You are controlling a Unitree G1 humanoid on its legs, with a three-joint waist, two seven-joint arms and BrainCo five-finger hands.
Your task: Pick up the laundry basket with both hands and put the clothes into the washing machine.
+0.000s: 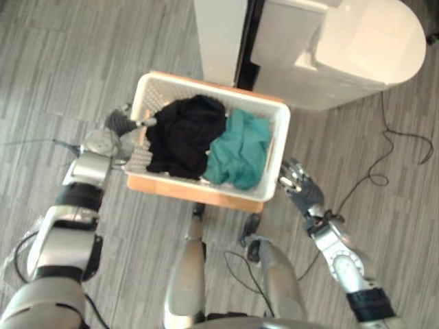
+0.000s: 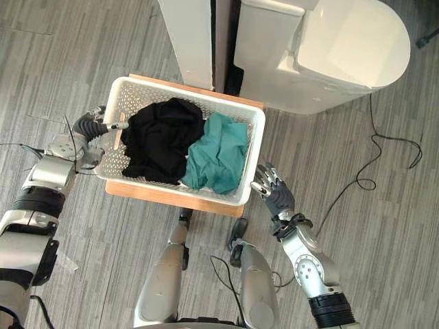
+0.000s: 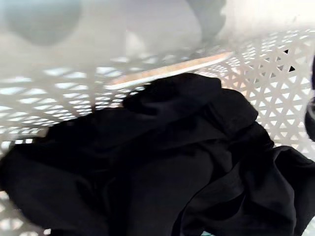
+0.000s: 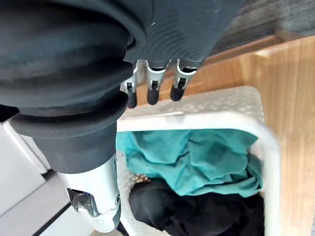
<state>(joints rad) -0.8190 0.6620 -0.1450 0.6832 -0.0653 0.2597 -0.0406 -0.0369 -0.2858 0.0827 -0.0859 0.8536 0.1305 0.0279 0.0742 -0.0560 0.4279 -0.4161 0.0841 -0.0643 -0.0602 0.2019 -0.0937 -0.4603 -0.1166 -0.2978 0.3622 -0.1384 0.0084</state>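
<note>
Right hand (image 2: 273, 192) beside basket (image 2: 255, 151) holding black, teal clothes (image 2: 186, 147).

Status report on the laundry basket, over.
Left hand at left end of laundry basket, grip unclear. Right hand open beside right end, not gripping. Basket on wooden stand, black and teal clothes inside. No obstruction seen.

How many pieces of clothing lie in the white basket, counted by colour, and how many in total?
black garment: 1
teal garment: 1
Total: 2, side by side in the basket.
</note>
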